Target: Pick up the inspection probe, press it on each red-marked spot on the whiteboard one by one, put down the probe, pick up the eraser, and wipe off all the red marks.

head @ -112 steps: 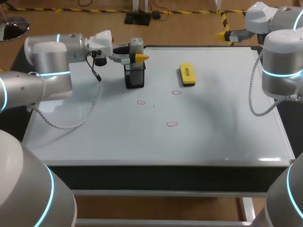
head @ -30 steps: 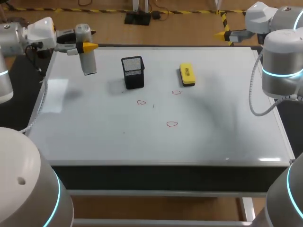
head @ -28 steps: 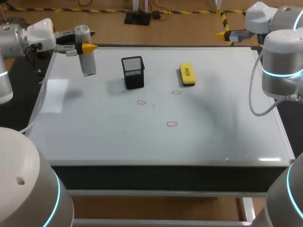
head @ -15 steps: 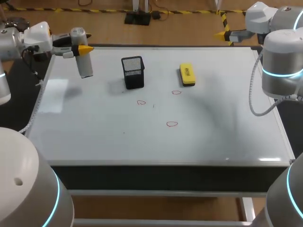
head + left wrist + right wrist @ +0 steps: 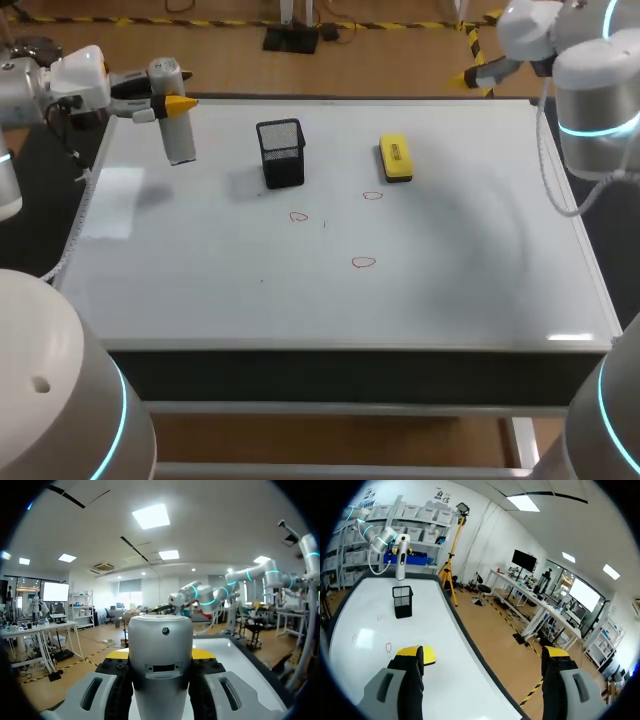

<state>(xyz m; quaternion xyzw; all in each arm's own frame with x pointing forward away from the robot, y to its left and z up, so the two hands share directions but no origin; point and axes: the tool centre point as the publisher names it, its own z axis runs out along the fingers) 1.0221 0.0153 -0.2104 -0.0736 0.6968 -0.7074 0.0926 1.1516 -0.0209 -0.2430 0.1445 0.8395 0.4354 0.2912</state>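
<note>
My left gripper (image 5: 168,97) is shut on the grey cylindrical probe (image 5: 176,128), which hangs upright over the whiteboard's (image 5: 450,280) back left corner. In the left wrist view the probe (image 5: 161,665) fills the gap between the fingers of the left gripper (image 5: 161,656). Three red marks (image 5: 299,216) (image 5: 373,196) (image 5: 363,263) lie near the board's middle. The yellow eraser (image 5: 395,158) lies flat behind them. My right gripper (image 5: 478,70) is off the back right corner, and in its own view the right gripper (image 5: 482,652) stands wide open and empty, with the eraser (image 5: 429,657) beside one finger.
A black mesh holder (image 5: 283,152) stands empty between the probe and the eraser; the right wrist view shows the holder (image 5: 402,601) too. The board's front half carries nothing but the nearest red mark.
The left arm lifted the probe out of the mesh holder and carried it to the back left, where it now holds still. The right arm has just shifted back and left.
</note>
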